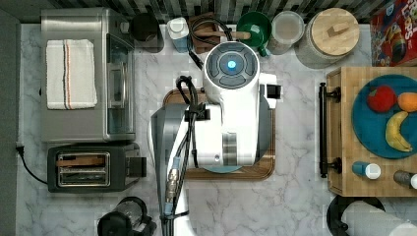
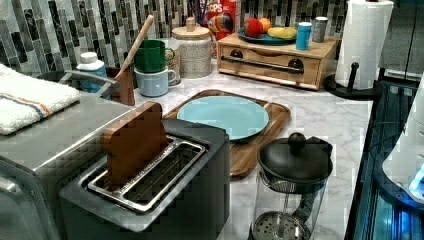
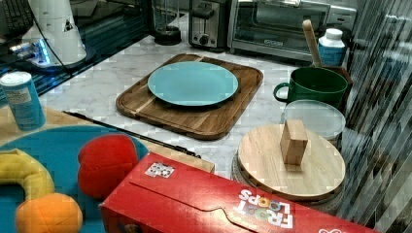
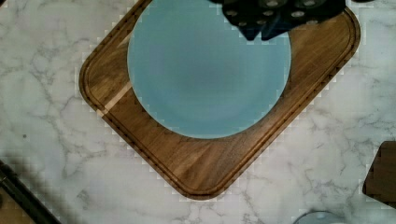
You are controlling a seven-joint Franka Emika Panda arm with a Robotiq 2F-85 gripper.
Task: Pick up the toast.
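The toast (image 2: 132,142) is a brown slice standing upright in the rear slot of the black toaster (image 2: 165,200), leaning a little and rising well above it. In the top view the toast (image 1: 81,161) is a narrow brown strip in the upper slot of the toaster (image 1: 93,168), at the top view's lower left. My white arm (image 1: 231,113) hangs over the wooden tray in the middle of the counter, well to the right of the toaster in the top view. The gripper (image 4: 268,25) is high above the blue plate, with nothing seen in it.
A blue plate (image 2: 222,116) lies on a wooden tray (image 2: 272,130) beside the toaster. A toaster oven (image 1: 88,73) with a towel stands behind the toaster, and a french press (image 2: 290,185) in front. Mugs, a jar, a cereal box and a fruit stand (image 1: 369,132) line the counter's edges.
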